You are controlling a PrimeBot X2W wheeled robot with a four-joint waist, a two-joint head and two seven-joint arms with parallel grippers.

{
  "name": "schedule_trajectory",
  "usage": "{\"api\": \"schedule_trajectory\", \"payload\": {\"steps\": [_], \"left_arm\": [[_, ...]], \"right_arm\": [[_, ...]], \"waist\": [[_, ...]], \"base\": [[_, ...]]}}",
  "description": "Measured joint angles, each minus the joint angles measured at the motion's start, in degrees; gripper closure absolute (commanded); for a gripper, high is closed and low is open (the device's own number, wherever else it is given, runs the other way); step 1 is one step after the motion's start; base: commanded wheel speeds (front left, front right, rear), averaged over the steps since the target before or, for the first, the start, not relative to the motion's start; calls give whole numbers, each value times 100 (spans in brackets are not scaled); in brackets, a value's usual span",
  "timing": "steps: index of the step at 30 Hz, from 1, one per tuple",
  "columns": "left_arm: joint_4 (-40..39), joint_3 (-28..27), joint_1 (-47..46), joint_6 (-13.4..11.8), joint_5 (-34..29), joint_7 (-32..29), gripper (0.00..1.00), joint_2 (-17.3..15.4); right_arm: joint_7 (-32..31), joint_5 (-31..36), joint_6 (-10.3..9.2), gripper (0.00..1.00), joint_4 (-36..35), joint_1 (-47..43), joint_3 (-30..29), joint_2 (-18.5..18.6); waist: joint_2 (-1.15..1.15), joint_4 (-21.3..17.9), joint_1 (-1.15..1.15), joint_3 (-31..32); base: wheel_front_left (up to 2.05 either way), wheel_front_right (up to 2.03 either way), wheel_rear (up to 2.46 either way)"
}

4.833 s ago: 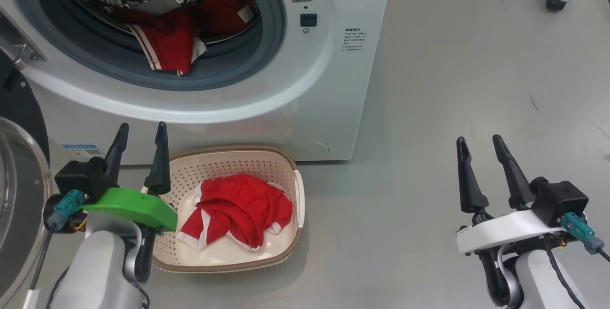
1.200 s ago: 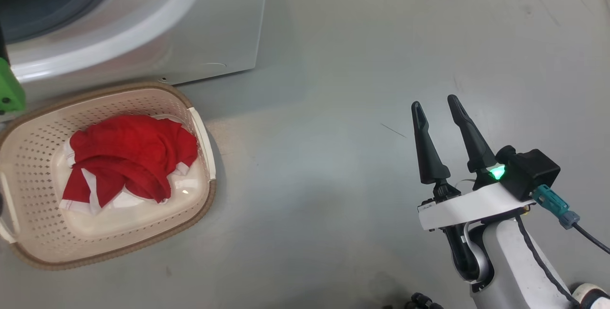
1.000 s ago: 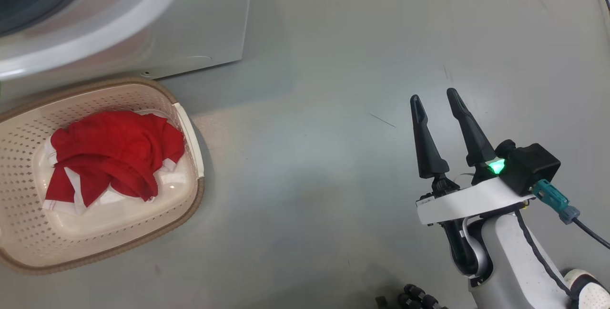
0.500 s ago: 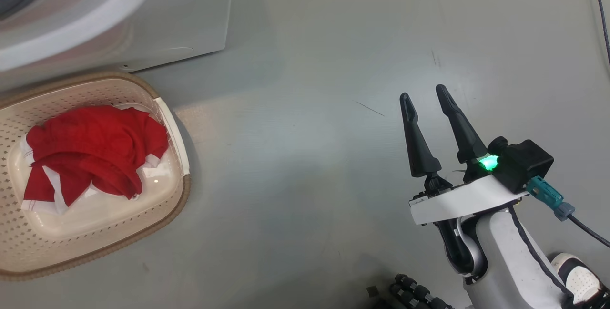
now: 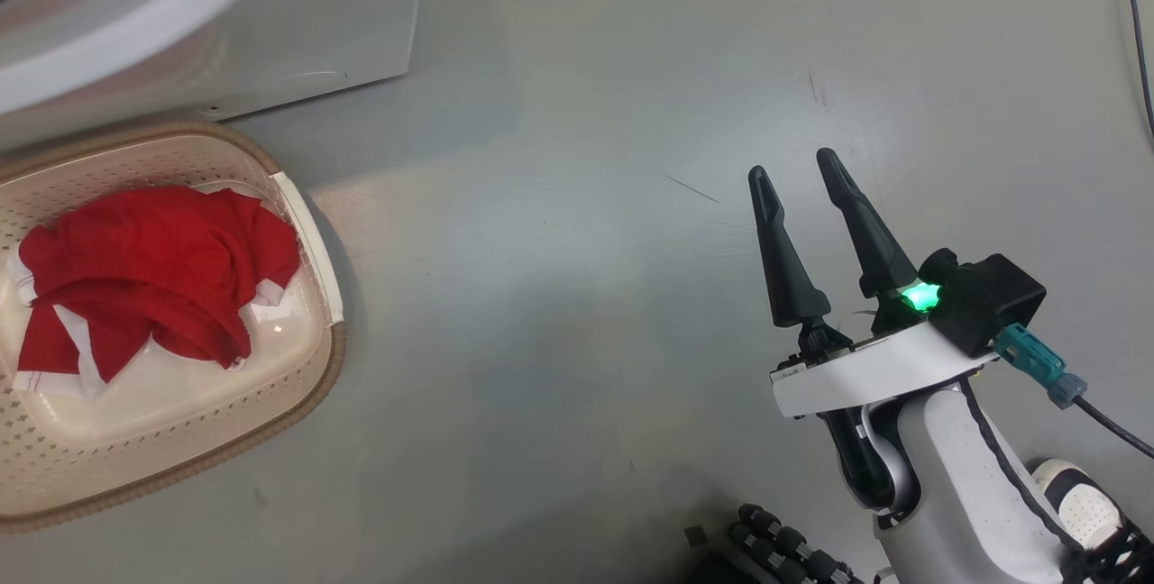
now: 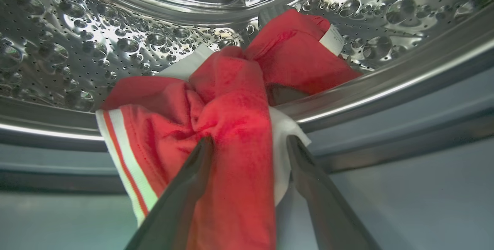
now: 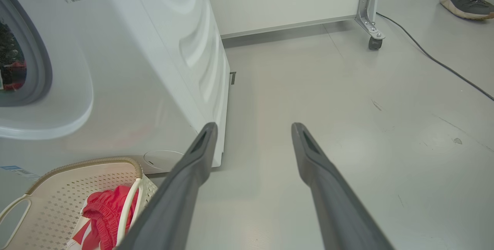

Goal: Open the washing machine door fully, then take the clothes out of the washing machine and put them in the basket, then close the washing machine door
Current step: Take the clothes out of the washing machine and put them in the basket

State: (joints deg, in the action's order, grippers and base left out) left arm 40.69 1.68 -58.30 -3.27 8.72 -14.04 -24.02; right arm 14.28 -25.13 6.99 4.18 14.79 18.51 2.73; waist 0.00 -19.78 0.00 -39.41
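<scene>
We had moved our left pincer [image 6: 250, 139] from the basket [image 5: 329, 368] into the washing machine [image 6: 115, 49], wide around the clothes [image 6: 227, 99] on the drum edge [image 6: 386, 88]. Our right pincer [image 5: 792, 163] hung wide over the floor [image 5: 577, 296]. Time to pinch.

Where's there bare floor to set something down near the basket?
Free: the floor between the basket, the washing machine and the right gripper. Crowded: the basket, holding a red garment, and the drum mouth, where the left gripper's open jaws straddle clothes.
</scene>
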Motion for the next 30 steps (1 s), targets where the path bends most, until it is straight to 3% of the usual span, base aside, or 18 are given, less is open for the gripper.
{"api": "schedule_trajectory", "payload": {"steps": [8, 9, 11, 19, 30], "left_arm": [[253, -51, -195, -40, -23, 1, 0, -52], [291, -73, -227, -48, -20, 1, 53, -49], [333, -88, -271, -48, -19, 10, 100, -45], [531, -86, -336, -58, -19, 180, 100, 9], [773, -76, -320, 14, 125, 876, 100, 425]], "right_arm": [[0, -5, 0, 0, 2, 3, -3, -8], [0, -5, 0, 0, 3, 4, -3, -10], [0, -5, 0, 0, 5, 10, -5, -11], [0, -5, 0, 0, 38, 133, -37, -13], [0, 29, 0, 0, 147, 134, -208, -13]], "waist": [[0, -27, 0, -75], [0, -28, 0, -82], [0, -27, 0, -94], [0, 8, 0, -75], [0, 148, 0, 205]], "base": [[0, 0, 0], [0, 0, 0], [0, 0, 0], [0, 0, 0], [0, 0, 0]]}}
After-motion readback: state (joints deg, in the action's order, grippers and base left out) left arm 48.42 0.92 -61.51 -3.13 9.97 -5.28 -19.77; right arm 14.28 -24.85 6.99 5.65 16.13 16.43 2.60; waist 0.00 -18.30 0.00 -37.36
